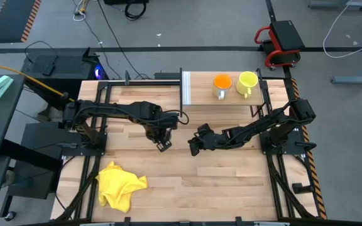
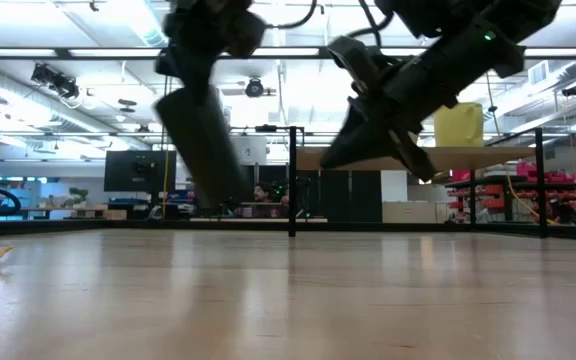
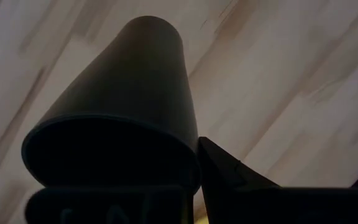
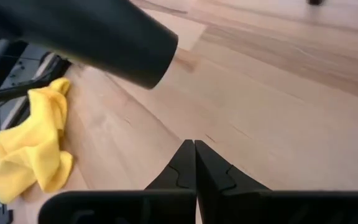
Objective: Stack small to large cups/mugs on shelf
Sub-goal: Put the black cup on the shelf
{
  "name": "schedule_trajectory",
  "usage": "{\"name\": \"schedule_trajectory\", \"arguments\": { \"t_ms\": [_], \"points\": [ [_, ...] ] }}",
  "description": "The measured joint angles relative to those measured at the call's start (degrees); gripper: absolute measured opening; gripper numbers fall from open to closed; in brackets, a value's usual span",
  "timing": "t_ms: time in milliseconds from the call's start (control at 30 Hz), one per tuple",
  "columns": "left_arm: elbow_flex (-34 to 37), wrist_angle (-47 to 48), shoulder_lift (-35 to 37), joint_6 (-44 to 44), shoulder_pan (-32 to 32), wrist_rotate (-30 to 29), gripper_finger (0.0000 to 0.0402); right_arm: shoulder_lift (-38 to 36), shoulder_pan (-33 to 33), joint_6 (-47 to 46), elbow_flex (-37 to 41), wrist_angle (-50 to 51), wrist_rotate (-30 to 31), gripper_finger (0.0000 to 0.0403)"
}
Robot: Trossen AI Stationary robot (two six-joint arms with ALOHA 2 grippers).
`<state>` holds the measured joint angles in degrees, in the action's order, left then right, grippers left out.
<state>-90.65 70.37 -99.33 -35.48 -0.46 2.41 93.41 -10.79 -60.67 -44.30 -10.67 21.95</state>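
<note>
The tall black cup hangs tilted from my left gripper above the middle of the table, clear of the planks; it also shows in the right wrist view as the black cup. My right gripper hovers just to its right, shut and empty, its fingers closed together. The orange cup and the yellow-green mug stand side by side on the shelf at the far edge, beside its white end panel. My left gripper holds the black cup at its rim, coming from above. One finger lies outside the wall; the other seems to be inside the mouth, hidden in the dark. The cup hangs below the fingers, tilted, its closed end off the table.
A crumpled yellow cloth lies near the table's near left corner, also seen as the cloth. Black frame rails run along both sides of the table. Bare planks stretch in front of both grippers.
</note>
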Motion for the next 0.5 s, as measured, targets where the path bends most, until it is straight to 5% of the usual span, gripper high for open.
{"name": "schedule_trajectory", "arguments": {
  "t_ms": [500],
  "points": [
    [0.2, 17.6, -3.5, 6.9, 0.0, 0.6, 0.0026, 0.1, 0.0, 1.8, -1.1, 1.7, -2.6, 0.0]
  ]
}}
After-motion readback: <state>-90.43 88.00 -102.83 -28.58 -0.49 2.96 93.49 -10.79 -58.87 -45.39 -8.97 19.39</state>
